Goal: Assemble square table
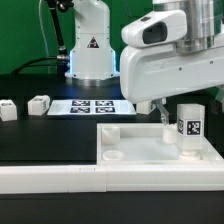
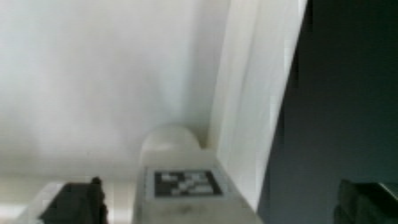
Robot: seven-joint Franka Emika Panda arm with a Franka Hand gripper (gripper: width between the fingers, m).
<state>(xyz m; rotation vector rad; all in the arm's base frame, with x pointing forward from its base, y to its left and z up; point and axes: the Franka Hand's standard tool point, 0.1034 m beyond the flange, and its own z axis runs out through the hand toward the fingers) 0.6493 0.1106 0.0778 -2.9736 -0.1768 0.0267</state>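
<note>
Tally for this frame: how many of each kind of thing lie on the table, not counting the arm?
White plastic square tray-like top: 1
Short white tagged legs: 4 in view, one upright on the top, three lying apart from it
Flat white marker board: 1
Long white L-shaped wall: 1
Total: 7

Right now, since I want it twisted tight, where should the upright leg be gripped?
Take the leg by its upper part, coming straight down from above. It stands upright in a corner of the top, with the rim close beside its base, so only its upper sides are free. The open gripper looks wide enough.
</note>
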